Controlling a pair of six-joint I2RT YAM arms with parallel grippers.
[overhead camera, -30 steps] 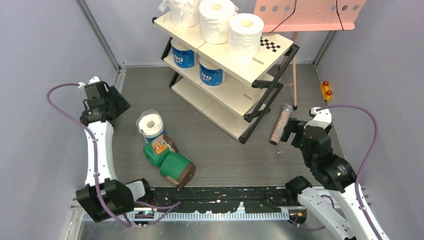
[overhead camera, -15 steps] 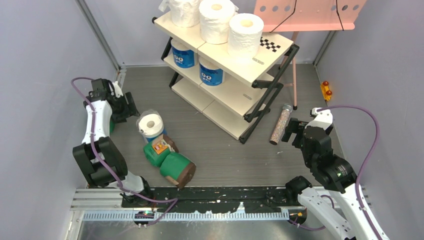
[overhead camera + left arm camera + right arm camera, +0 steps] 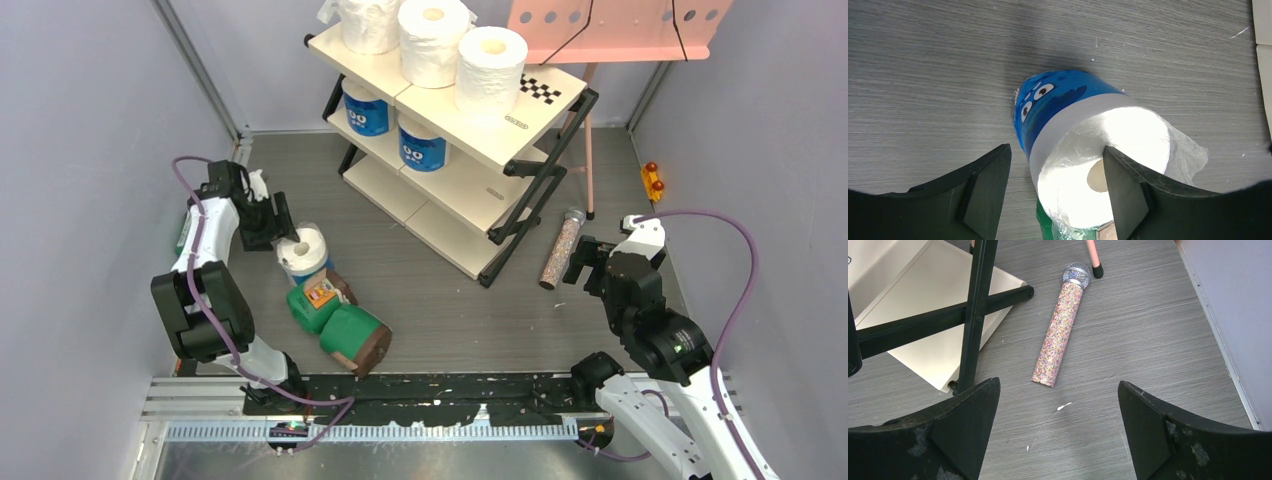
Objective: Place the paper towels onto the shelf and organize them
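Note:
A blue-wrapped paper towel roll (image 3: 302,251) stands upright on the floor. My left gripper (image 3: 279,227) is open just above and left of it. In the left wrist view the roll (image 3: 1068,112) sits between the spread fingers of the left gripper (image 3: 1055,150), apart from the left finger. Green-wrapped rolls (image 3: 350,335) with brown ends lie on the floor beside the blue one. The shelf (image 3: 470,190) holds three white rolls (image 3: 432,40) on its top tier and two blue rolls (image 3: 422,145) on the middle tier. My right gripper (image 3: 588,262) is open and empty above the floor (image 3: 1058,382).
A thin speckled microphone (image 3: 1060,332) lies on the floor by the shelf's right foot (image 3: 973,320), ahead of my right gripper. A pink perforated music stand (image 3: 610,25) stands behind the shelf. A small orange object (image 3: 652,180) lies by the right wall.
My left arm has swung in from the left wall, and its open gripper has come over the blue roll on the floor. The right arm has not moved.

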